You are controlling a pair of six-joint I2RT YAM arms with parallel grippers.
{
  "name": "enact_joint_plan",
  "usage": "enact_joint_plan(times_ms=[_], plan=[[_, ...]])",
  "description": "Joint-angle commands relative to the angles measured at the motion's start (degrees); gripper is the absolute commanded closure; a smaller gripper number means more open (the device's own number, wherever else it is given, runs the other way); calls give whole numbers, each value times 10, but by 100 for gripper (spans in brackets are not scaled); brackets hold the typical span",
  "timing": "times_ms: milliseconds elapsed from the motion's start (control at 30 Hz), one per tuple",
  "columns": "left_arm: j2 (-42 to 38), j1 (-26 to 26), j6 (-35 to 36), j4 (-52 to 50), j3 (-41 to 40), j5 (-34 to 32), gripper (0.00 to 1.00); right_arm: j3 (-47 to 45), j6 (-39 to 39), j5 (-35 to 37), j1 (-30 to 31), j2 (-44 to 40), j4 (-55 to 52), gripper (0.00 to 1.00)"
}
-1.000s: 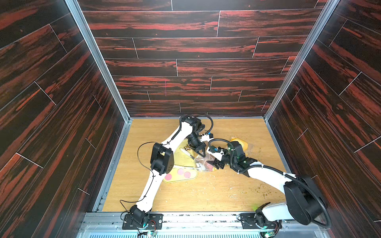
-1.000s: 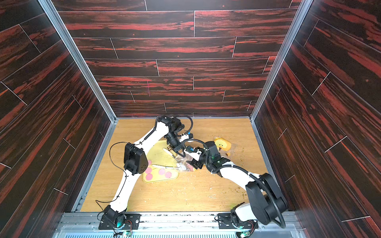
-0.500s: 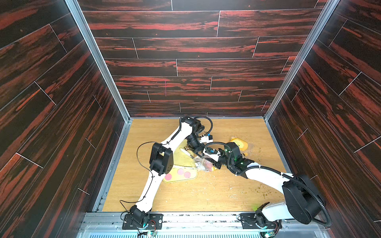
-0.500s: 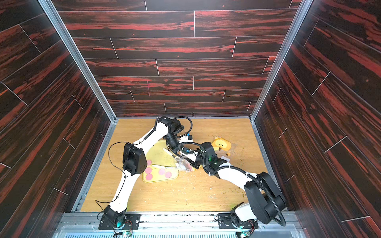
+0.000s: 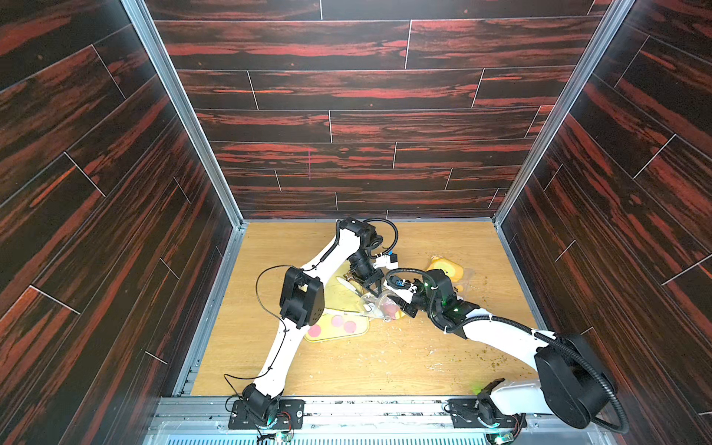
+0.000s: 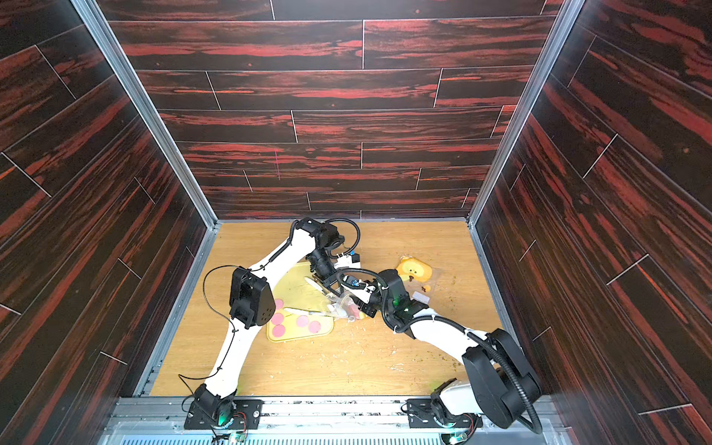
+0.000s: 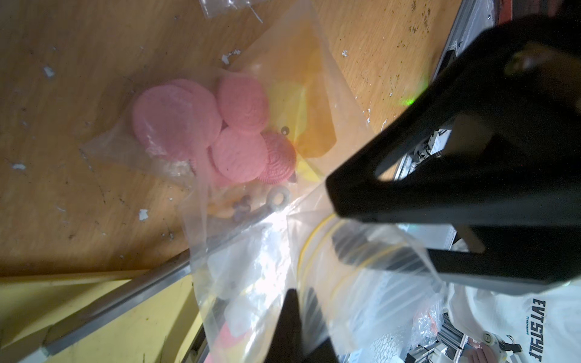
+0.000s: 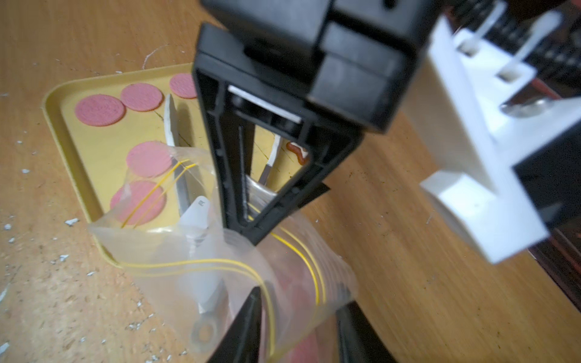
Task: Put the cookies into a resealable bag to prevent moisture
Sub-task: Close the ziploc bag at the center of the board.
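Left tool (image 8: 243, 232) clenched on rim of clear resealable plastic bag (image 8: 176, 283); right tool (image 8: 298, 301) inside bag mouth, jaws apart, grip on anything impossible to tell. Flat round pink cookies (image 7: 176, 119) heaped in bag below both tools; loose cookies (image 8: 100, 110) on yellow plastic tray (image 8: 53, 103) beside left tool, atop wooden counter (image 8: 408, 251).

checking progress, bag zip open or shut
Open: the resealable bag has its yellow zip lines spread apart at the mouth; the left gripper pinches one rim.
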Motion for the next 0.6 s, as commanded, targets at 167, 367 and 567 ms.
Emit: enact_joint_plan(times_ms=[167,367,567], plan=[[-52,0,17,-28,-9,6,100,4,29,-24,0,-2,3,64],[-63,0,17,-23,-26,-4,100,0,38,-24,-3,-11,2,71],[-64,0,16,-26,-26,-1,100,7,49,-54,-4,-12,5,85]])
